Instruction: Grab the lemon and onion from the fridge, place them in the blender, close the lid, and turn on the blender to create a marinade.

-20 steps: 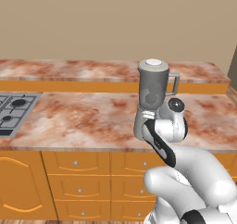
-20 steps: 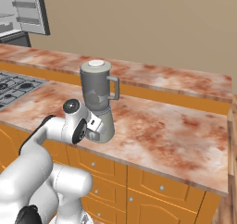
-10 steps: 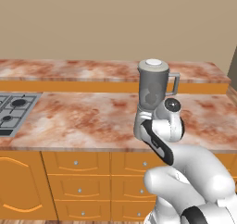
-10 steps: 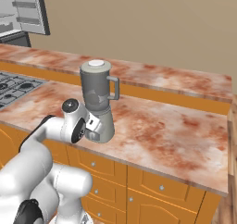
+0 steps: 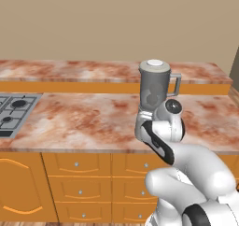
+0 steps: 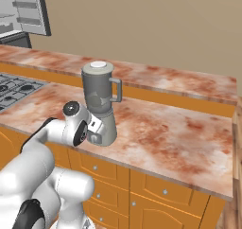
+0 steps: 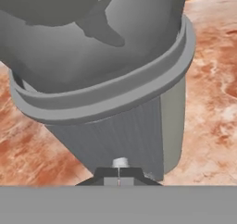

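pressing toward the last step, by the look of it: the lid (image 5: 154, 63) sits on the mouth of the blender (image 5: 154, 90), which stands on the counter (image 5: 88, 117) straight ahead of the gripper (image 7: 119, 177), so what remains is judged to be switching it on. a dark shape shows through the jar, but whether it is the lemon or onion cannot be told. the gripper's 2 fingertips are drawn together with nothing between them, low against the front of the blender's base. the small round knob (image 7: 120, 162) lies just beyond the tips, at or near contact. the next move calls for a short, square push or turn on that knob without shoving the base back.
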You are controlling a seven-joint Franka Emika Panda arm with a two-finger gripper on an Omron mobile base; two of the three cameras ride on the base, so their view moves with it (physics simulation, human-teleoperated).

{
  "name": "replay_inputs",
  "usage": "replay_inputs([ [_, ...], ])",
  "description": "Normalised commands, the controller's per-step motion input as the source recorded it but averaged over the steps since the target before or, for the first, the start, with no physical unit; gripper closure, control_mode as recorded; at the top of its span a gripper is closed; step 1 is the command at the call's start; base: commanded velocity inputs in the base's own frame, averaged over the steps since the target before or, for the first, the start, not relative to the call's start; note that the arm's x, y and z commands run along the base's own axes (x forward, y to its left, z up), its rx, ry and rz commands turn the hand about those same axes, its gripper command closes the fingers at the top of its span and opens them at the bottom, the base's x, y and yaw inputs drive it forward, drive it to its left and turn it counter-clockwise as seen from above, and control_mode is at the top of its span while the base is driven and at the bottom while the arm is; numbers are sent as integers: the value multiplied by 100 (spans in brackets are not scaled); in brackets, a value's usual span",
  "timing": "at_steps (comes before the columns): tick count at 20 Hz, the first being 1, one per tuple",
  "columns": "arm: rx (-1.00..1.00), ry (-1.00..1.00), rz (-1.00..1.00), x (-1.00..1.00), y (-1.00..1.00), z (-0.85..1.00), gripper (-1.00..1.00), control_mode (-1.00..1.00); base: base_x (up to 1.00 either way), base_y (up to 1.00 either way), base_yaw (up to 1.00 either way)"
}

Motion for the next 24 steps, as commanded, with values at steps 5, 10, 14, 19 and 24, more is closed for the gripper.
replay_inputs([
  [5,-2,-2,0,13,7,-16,100,-100,0,0,0],
  [10,-3,0,0,-8,0,-35,100,-100,0,0,0],
  [14,0,0,0,-14,0,-4,100,-100,0,0,0],
  [19,0,0,0,-15,-3,0,100,-100,0,0,0],
  [24,0,1,0,0,-1,-15,100,-100,0,0,0],
])
